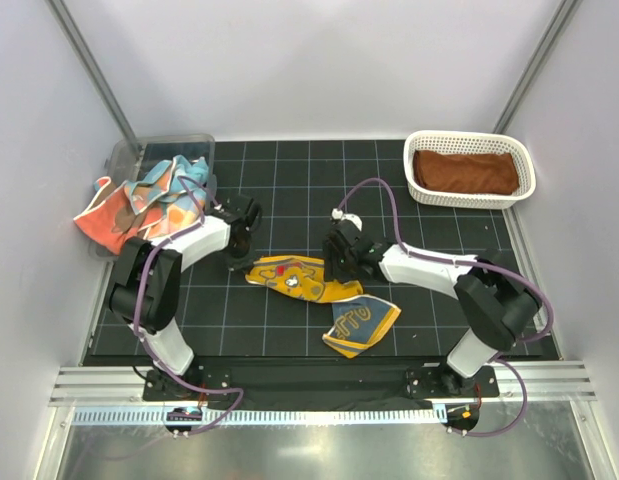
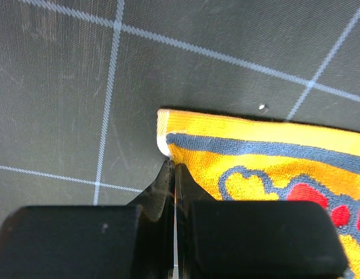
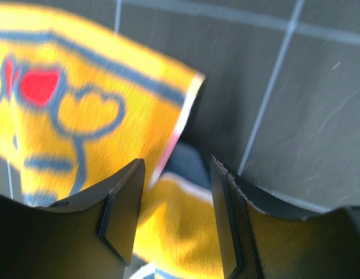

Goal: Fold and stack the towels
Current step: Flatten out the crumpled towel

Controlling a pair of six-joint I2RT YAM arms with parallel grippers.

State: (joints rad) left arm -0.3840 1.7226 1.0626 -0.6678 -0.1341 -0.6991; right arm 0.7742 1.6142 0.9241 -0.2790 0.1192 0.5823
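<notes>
Lower centre of top view: tiger-print towel (image 1: 299, 280) lies crumpled on the surface (image 1: 289, 180), not yet folded, long axis running from centre-left down to lower right, blue flap at that end. Left end effector (image 2: 171, 165) clenched, apparently nipping its left corner hem. Right end effector (image 3: 177, 165) released, fingers astride the opposite edge. Upper left: patterned towels (image 1: 139, 200) heaped in the clear bin (image 1: 129, 155), untouched. Upper right: rust-brown towel (image 1: 464, 172) folded in the white basket (image 1: 524, 165). Judged early in the task
</notes>
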